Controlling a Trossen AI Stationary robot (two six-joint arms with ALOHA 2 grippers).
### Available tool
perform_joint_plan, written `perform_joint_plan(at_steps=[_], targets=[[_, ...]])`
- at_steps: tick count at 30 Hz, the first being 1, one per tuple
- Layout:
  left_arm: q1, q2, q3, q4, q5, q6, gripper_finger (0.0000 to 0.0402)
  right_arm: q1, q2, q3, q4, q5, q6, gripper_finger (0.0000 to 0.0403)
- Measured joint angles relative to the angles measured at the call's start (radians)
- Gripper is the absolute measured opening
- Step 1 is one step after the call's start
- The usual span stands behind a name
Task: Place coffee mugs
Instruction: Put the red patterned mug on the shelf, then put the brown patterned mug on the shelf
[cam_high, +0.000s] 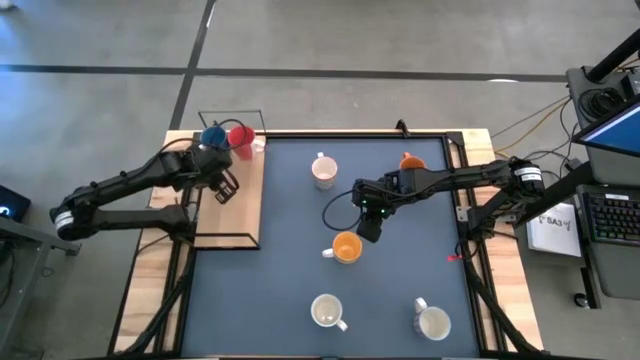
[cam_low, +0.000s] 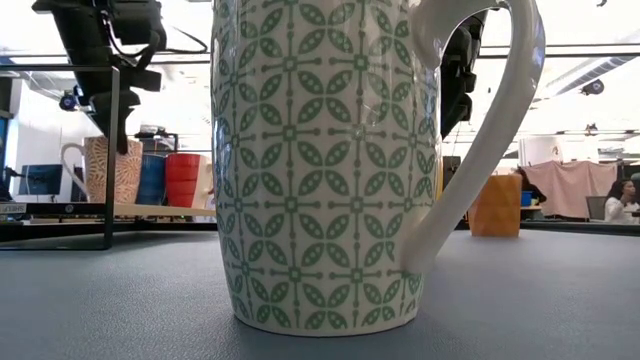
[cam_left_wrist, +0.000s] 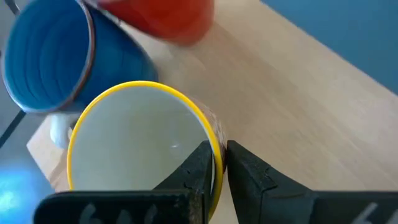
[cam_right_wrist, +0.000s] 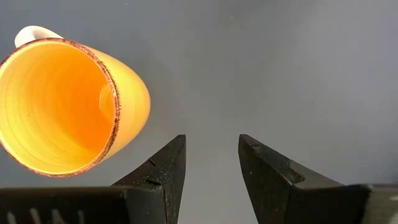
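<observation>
orange mug (cam_right_wrist: 62, 106), parted right claw (cam_right_wrist: 211, 158) beside

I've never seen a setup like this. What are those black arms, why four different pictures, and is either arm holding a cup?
These are two robot arms at a dark blue table, each ending in a two-finger gripper. One picture looks down from above, one looks across from table height, so the green-patterned white ceramic mug fills it, and two come from cameras on the wrists.

The left gripper is over the light wooden board, its fingers pinching the rim of a yellow-rimmed cream ceramic mug, beside a blue ceramic mug and a red ceramic mug.

The right gripper hangs open and empty, near an orange ceramic mug on the table. More mugs stand around the table.
</observation>
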Motion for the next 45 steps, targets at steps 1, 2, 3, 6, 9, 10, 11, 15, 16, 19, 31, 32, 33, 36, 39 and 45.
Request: perform_joint_plan(at_steps=[1, 2, 3, 6, 9, 10, 11, 15, 16, 19, 31, 32, 33, 36, 39, 45], targets=[[0.005, 0.002, 0.000, 0.007, -0.001, 0.009, 0.0026, 0.000, 0.000, 0.000, 0.000, 0.000, 0.000, 0.0137], [0.010, 0.003, 0.000, 0.009, -0.002, 0.015, 0.0026, 0.000, 0.000, 0.000, 0.000, 0.000, 0.000, 0.0137], [0.014, 0.005, 0.000, 0.007, -0.002, 0.019, 0.0026, 0.000, 0.000, 0.000, 0.000, 0.000, 0.000, 0.0137], [0.027, 0.008, 0.000, 0.003, -0.002, 0.031, 0.0026, 0.000, 0.000, 0.000, 0.000, 0.000, 0.000, 0.0137], [0.035, 0.008, -0.004, 0.001, -0.003, 0.041, 0.0026, 0.000, 0.000, 0.000, 0.000, 0.000, 0.000, 0.0137], [0.037, 0.008, -0.005, 0.000, -0.003, 0.041, 0.0026, 0.000, 0.000, 0.000, 0.000, 0.000, 0.000, 0.0137], [0.039, 0.008, -0.006, -0.001, -0.003, 0.042, 0.0026, 0.000, 0.000, 0.000, 0.000, 0.000, 0.000, 0.0137], [0.042, 0.008, -0.006, 0.001, -0.005, 0.042, 0.0026, 0.000, 0.000, 0.000, 0.000, 0.000, 0.000, 0.0137], [0.042, 0.008, -0.006, 0.001, -0.005, 0.042, 0.0026, 0.000, 0.000, 0.000, 0.000, 0.000, 0.000, 0.0137], [0.041, 0.008, -0.006, 0.002, -0.005, 0.042, 0.0026, 0.000, 0.000, 0.000, 0.000, 0.000, 0.000, 0.0137], [0.041, 0.007, -0.006, 0.009, -0.010, 0.043, 0.0055, 0.000, 0.000, 0.000, 0.000, 0.000, 0.000, 0.0137], [0.041, 0.007, -0.006, 0.009, -0.014, 0.042, 0.0061, 0.000, 0.000, 0.000, 0.000, 0.000, 0.000, 0.0137], [0.041, 0.007, -0.006, 0.009, -0.019, 0.042, 0.0066, 0.000, 0.000, 0.000, 0.000, 0.000, 0.000, 0.0137], [0.041, 0.007, 0.000, 0.005, -0.041, 0.033, 0.0078, 0.000, 0.000, 0.000, 0.000, 0.000, 0.000, 0.0137], [0.041, 0.001, 0.022, 0.003, -0.042, 0.026, 0.0085, 0.000, 0.000, 0.000, 0.000, 0.000, -0.001, 0.0137], [0.041, -0.018, 0.081, 0.000, -0.018, 0.018, 0.0088, 0.000, 0.000, 0.000, 0.000, 0.000, -0.001, 0.0137]])
